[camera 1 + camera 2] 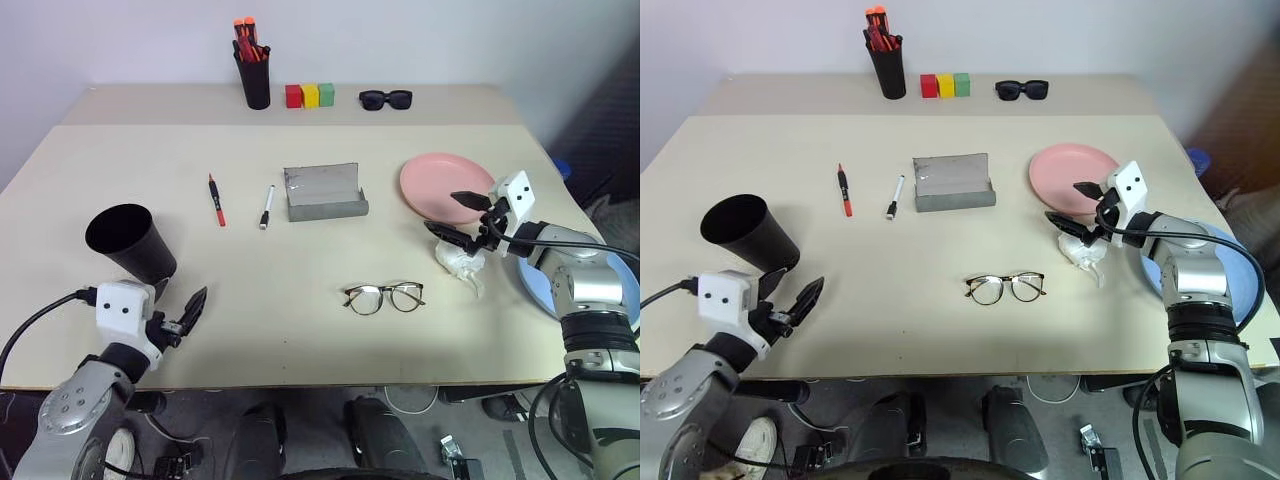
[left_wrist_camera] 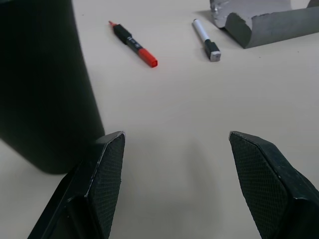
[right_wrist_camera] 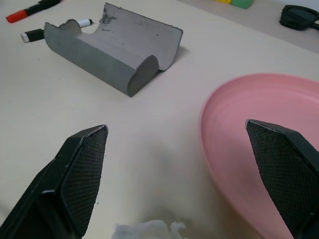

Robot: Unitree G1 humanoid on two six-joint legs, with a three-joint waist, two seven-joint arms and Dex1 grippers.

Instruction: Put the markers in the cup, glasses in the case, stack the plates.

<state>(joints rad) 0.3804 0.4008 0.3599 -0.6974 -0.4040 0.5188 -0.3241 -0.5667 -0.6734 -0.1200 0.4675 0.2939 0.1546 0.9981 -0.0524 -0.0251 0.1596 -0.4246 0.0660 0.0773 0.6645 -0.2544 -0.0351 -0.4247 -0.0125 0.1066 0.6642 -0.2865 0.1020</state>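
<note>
Glasses (image 1: 385, 297) outside open case (image 1: 325, 193)

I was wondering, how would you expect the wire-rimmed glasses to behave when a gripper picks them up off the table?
The glasses look thin-framed, so probably light but easily bent; a gentle grip seems wise. Their lenses look smooth, so likely slippery between fingers. They lie flat on the table, so they seem unlikely to roll, though they may slide when nudged.

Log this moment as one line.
left gripper: open by cup | right gripper: open near pink plate | glasses, markers: on table
</note>
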